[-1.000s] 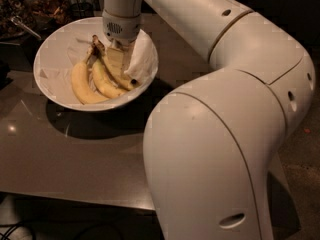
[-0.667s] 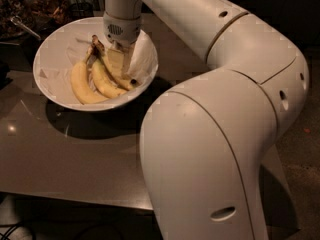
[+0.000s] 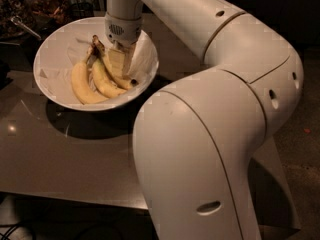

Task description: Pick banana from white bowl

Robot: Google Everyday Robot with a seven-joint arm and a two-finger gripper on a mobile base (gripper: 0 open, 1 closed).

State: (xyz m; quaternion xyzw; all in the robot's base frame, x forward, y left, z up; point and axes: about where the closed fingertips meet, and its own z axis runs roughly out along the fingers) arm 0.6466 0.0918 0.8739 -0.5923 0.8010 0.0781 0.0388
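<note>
Since the earlier frames, the large near link of the arm (image 3: 200, 154) has been shifted leftward across the view, while the gripper (image 3: 119, 63) has been kept at nearly the same place inside the white bowl (image 3: 52, 46). The bowl and its contents are found unmoved.

The gripper is lowered from above into the right half of the bowl and is set directly over the bananas. It is placed over the middle of the banana (image 3: 126, 80), the rightmost of three. Whether the gripper is wide, narrow or closed on the fruit cannot be told from this view.

The banana is laid in the bowl on the white paper lining (image 3: 145, 59). Its brownish stem is pointed toward the far rim, and its dark tip is directed toward the near right side. Two other bananas (image 3: 82, 86) are laid just beside it on the left, with all stems gathered at the far end.

The bowl is rested on a grey table (image 3: 60, 154), at its far left part. Dark clutter (image 3: 30, 9) is seen behind the bowl.
</note>
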